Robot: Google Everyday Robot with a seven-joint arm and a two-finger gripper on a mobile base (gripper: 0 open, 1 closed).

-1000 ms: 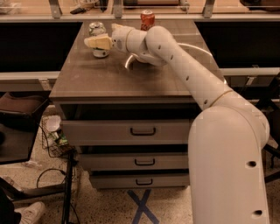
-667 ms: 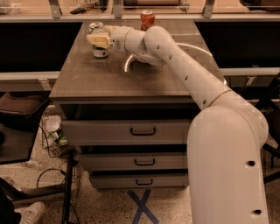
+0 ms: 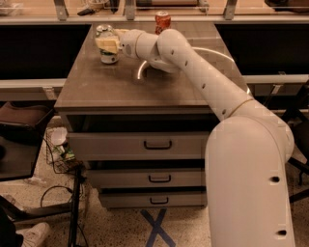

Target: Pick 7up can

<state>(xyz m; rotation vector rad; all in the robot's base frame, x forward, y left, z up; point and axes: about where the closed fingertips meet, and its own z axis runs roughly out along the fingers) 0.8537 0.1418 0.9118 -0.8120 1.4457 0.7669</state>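
The 7up can (image 3: 108, 57), white and silver with green markings and a silver top, stands upright at the far left of the wooden table top (image 3: 120, 87). My gripper (image 3: 108, 44) reaches in from the right at the can's mid height. Its pale yellow fingers (image 3: 107, 43) sit against the can's sides and hide its middle. The can's base rests on the table. My white arm (image 3: 203, 77) stretches across the table from the lower right.
A red-orange soda can (image 3: 162, 21) stands at the table's far edge, right of my gripper. A rail with metal brackets (image 3: 128, 9) runs behind the table. Drawers (image 3: 157, 144) sit below the top. Cables and a bag lie on the floor at left.
My gripper has shifted only slightly around the 7up can. The can has shifted slightly left on the table.
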